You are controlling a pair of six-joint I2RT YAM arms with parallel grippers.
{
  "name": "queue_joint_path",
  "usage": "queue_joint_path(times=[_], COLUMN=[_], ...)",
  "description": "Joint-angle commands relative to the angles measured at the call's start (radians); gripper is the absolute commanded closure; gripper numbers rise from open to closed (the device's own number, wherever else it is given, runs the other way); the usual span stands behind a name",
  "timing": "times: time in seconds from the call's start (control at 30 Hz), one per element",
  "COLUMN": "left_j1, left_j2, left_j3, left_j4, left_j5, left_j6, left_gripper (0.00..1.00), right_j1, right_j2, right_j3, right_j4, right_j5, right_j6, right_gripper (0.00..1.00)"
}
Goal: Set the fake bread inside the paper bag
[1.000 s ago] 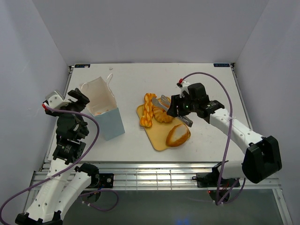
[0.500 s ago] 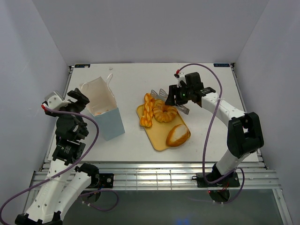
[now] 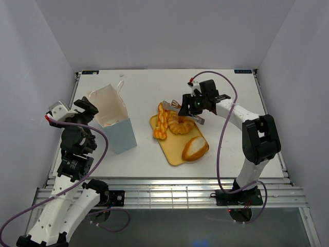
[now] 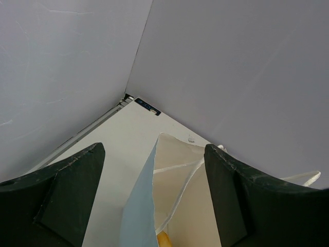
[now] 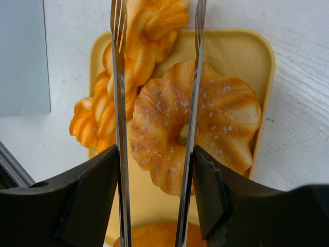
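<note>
Currently white tabletop (image 3: 221, 154) boxed in by plain pale grey walls (image 3: 164, 31) on three sides, small dark labels (image 3: 88, 71) at the two far corners, aluminium rails (image 3: 169, 191) along the near edge. On the left part the paper bag (image 3: 114, 119) stands upright, top open, white inside, pale-blue side toward the camera, cord handle at its far rim. An orange piece (image 4: 163, 240) shows down inside it. The yellow tray (image 3: 172, 155) lies mid-table, well apart from the bag. On it: braided twist (image 3: 163, 121) along the left edge and partly over it, ring doughnut (image 3: 181, 125) with sesame touching it, oval roll (image 3: 195, 148) at the near end. The right gripper (image 3: 185, 107) reaches over the far end of the tray, clenched on metal tongs (image 5: 119, 77). The tong arms run out past the fingers, fork-tined tips parted. In the wrist view one arm crosses the braid and the other the doughnut's left half, so they straddle that side of the ring; whether they touch it cannot be told. The left gripper (image 4: 154, 170) sits at the bag's left side, jaws spread wide, grasping nothing, the bag's rim corner seen between the fingers. Purple cables (image 3: 234, 92) loop off both arms
</note>
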Motion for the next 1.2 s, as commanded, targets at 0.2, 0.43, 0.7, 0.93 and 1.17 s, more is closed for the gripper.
queue_joint_path(times=[0.2,0.43,0.7,0.93,1.17], left_j1=[-0.004,-0.004,-0.004,-0.004,-0.005], left_j2=[-0.010,-0.007,-0.007,-0.002,-0.007], left_j3=[0.012,0.013,0.017,0.023,0.021], left_j4=[-0.003,-0.003,-0.003,-0.003,-0.003], left_j5=[0.016,0.016,0.018,0.024,0.022], left_j6=[-0.005,-0.005,0.001,0.009,0.010], left_gripper=[0.12,0.12,0.12,0.15,0.15], right_j1=[-0.018,-0.028,-0.050,-0.050,-0.050], right_j2=[0.040,0.066,0.086,0.107,0.121], right_j3=[0.040,0.046,0.043,0.043,0.048], right_j4=[0.083,0.102,0.145,0.174,0.162], right_j5=[-0.073,-0.108,-0.177,-0.209,-0.209], right_j6=[-0.002,0.004,0.007,0.024,0.018], right_gripper=[0.37,0.37,0.37,0.40,0.40])
